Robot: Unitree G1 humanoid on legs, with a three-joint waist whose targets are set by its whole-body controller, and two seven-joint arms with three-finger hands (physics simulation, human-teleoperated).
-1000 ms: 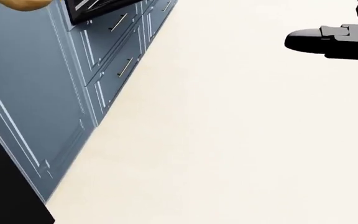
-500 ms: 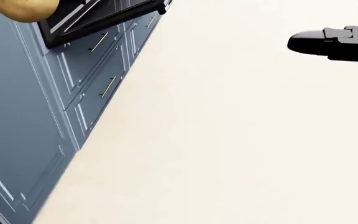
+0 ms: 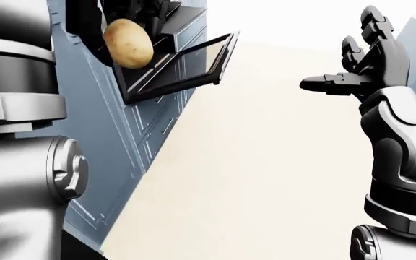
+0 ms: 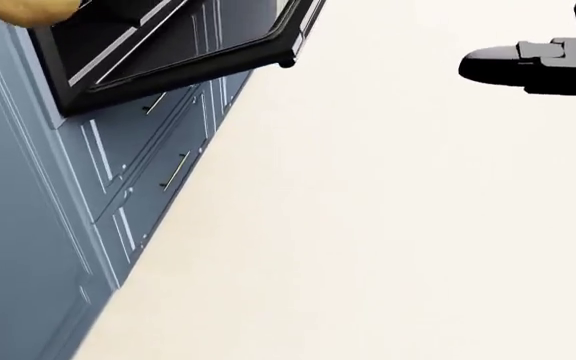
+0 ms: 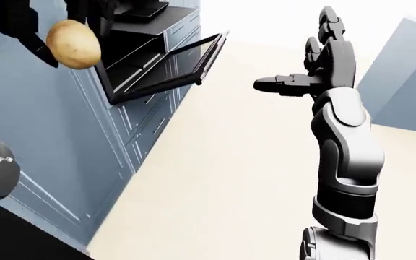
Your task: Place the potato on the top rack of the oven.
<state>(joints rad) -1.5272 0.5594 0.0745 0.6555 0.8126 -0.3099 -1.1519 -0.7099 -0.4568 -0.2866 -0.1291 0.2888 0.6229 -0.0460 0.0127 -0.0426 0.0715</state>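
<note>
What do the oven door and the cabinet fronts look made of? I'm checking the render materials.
Oven door: glossy dark glass panel in a black frame, probably metal; the pane shows the cabinet fronts through it. Cabinet fronts: matte blue-grey painted panels, likely wood, with raised moulding and slim metallic handles.

The robot's right arm (image 5: pixel 345 162) is built of rounded, glossy black metal shells joined by ringed bands, ending in a black three-fingered right hand (image 5: pixel 316 65) with blocky segmented fingers. Its left arm (image 3: pixel 20 135) shows the same black cylinders, dark seams and a round disc-shaped joint cap (image 3: pixel 67 176).
</note>
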